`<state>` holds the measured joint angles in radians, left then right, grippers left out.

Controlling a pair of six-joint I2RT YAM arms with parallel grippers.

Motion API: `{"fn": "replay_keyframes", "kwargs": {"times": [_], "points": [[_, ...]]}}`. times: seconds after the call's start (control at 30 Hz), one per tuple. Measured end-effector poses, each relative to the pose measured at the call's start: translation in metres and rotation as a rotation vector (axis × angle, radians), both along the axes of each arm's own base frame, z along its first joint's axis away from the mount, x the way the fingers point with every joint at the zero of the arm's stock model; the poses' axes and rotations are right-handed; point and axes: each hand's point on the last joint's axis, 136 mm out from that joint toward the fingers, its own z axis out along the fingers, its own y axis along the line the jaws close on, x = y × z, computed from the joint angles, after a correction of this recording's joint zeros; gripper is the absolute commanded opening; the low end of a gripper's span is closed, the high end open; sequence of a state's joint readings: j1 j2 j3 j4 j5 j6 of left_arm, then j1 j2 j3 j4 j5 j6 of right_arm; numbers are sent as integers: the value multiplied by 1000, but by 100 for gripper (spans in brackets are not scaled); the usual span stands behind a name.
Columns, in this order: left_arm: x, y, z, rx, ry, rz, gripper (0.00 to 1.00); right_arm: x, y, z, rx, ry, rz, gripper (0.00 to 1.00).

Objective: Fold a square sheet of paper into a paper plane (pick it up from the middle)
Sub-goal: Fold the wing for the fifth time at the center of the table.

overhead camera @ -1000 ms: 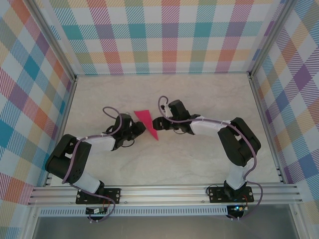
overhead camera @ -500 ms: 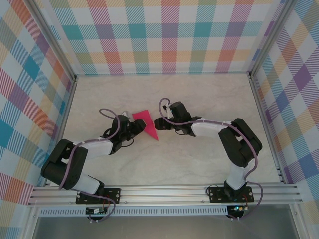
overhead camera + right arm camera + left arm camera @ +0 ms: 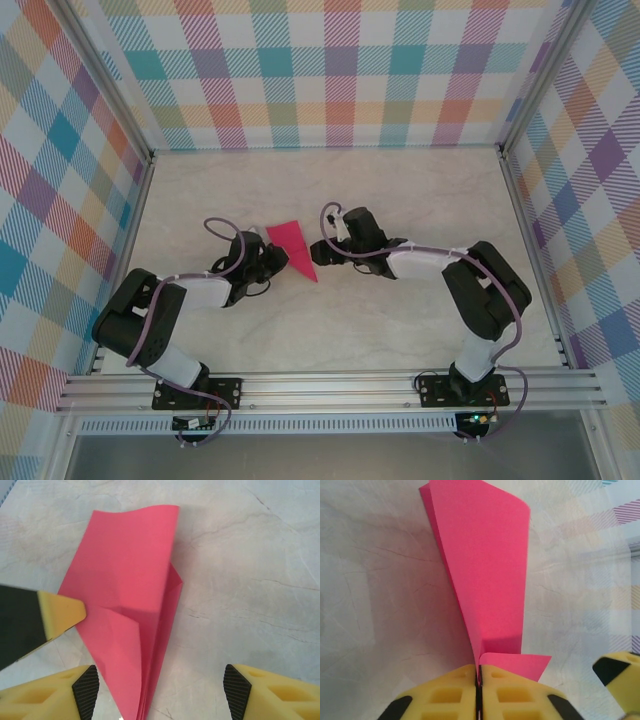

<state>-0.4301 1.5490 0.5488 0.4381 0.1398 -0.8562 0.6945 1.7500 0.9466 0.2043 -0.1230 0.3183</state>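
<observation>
Pale, stone-look counter (image 3: 400, 190) lies under everything, and checked walls (image 3: 340, 70) in many colours stand around it.

The left fingers (image 3: 474, 680) are yellow and pressed tight together. They are clamped on a thin edge of the folded pink paper (image 3: 485, 580). Right at these fingers the paper is narrow. Going away from them it gets wider and wider, and its far end curls up a little. A small pink flap sticks out just beside the fingers, on their right side, and it rests on the counter.

The right fingers (image 3: 320, 248) stand wide apart and hold nothing. In the right wrist view the pointy end of the paper reaches into the gap between them. It is much closer to one finger than to the other, and I cannot tell if it touches that one. The wide end lies farther out from them. A crease runs across the paper, and its layers show along one long edge. One yellow tip of the left fingers presses on the side of the paper there.

From above, the paper sits between the two sets of fingers, which face each other near the middle of the counter. Both arms bend in toward it from the near edge.
</observation>
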Motion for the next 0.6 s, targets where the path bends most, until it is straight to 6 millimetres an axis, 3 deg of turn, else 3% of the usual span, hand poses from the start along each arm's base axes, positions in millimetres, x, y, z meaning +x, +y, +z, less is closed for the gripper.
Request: {"fn": "replay_keyframes", "kwargs": {"times": [0.2,0.37,0.6], "points": [[0,-2,3,-8,58,47,7,-20,18,13,11,-96,113,73],[-4,-2,5,-11,112,89,5,-23,26,21,45,-133,154,73],[0,-3,2,-15,176,123,4,-33,39,16,50,-170,235,62]]}}
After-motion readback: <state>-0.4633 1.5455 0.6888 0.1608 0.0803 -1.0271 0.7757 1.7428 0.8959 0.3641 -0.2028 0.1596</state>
